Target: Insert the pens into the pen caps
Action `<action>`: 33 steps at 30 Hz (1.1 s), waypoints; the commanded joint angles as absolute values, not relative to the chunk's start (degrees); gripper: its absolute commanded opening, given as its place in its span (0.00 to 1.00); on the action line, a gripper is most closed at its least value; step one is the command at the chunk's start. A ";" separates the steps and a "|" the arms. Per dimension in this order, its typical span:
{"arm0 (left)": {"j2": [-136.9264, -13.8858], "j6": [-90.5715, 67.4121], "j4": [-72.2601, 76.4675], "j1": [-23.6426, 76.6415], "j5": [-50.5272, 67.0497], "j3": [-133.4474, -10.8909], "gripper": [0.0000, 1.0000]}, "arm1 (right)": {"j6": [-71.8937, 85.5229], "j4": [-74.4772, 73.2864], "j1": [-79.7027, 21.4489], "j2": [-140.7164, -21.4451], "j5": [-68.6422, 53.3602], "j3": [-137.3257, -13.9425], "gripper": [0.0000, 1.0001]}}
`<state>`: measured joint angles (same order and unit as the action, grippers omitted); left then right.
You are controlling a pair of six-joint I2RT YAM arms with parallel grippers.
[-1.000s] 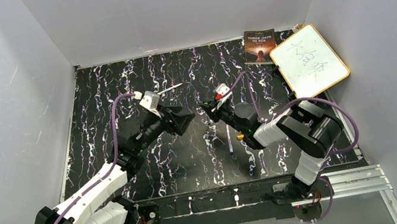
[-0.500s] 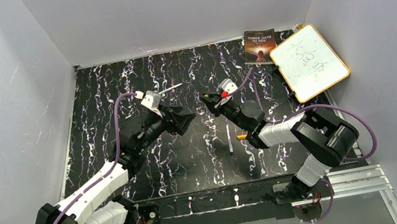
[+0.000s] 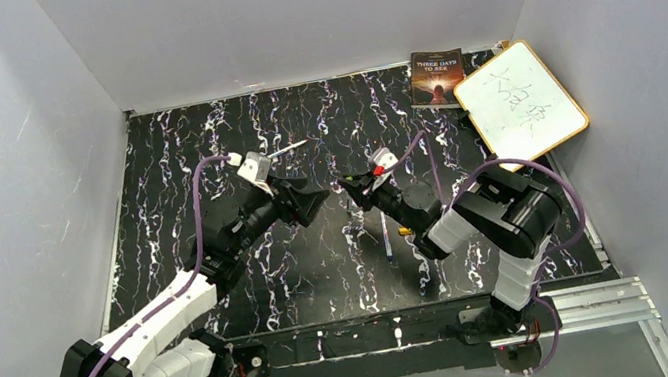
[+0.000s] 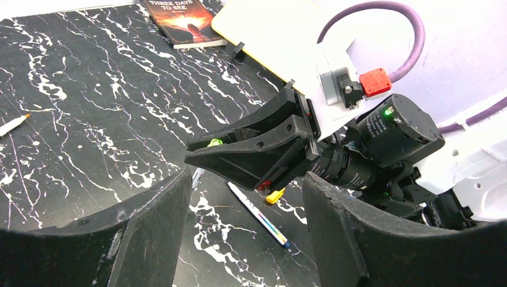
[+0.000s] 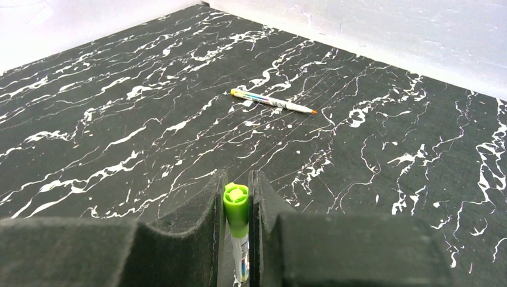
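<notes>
My right gripper [image 5: 237, 179] is shut on the green-ended pen [image 5: 237, 206]. Its green end pokes out between the fingertips and the white barrel hangs down below them. In the top view the right gripper [image 3: 351, 185] points left at my left gripper [image 3: 314, 198], which is open and empty a short gap away. In the left wrist view the right gripper [image 4: 251, 149] hangs just beyond my open left gripper [image 4: 245, 197]. A blue-ended pen [image 4: 258, 214] and an orange-yellow cap [image 4: 275, 195] lie on the table beneath it. A white pen [image 5: 273, 101] with an orange tip lies farther back. No separate green or blue cap shows.
A book [image 3: 435, 78] and a small whiteboard [image 3: 520, 103] lie at the table's far right corner. Grey walls close in the black marbled table [image 3: 202, 149] on three sides. The blue-ended pen [image 3: 385, 236] and the orange-yellow cap [image 3: 405, 231] sit under the right forearm.
The right arm changed posture: its elbow swung out to the right and came back, still holding the pen. The left arm has barely moved.
</notes>
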<state>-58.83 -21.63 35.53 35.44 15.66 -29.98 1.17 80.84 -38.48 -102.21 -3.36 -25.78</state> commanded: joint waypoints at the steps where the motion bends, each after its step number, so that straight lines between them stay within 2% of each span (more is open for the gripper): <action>1: -57.57 -21.44 37.48 35.60 15.82 -29.71 0.66 | 1.18 73.49 -38.76 -97.87 -4.54 -26.10 0.00; 9: -56.85 -21.40 37.42 35.62 15.56 -29.72 0.66 | -0.95 65.55 -38.81 -88.08 -5.50 -29.85 0.00; 20: -56.36 -21.81 37.84 35.60 15.56 -28.74 0.67 | 2.74 70.21 -38.96 -101.45 -3.01 -24.49 0.00; 27: -56.19 -21.10 37.51 35.60 15.62 -28.80 0.67 | 3.25 61.98 -38.87 -89.82 -6.31 -29.96 0.00; 33: -56.00 -16.95 31.24 35.60 20.04 -31.42 0.75 | 16.56 49.25 -37.32 -80.21 -14.10 -37.65 0.00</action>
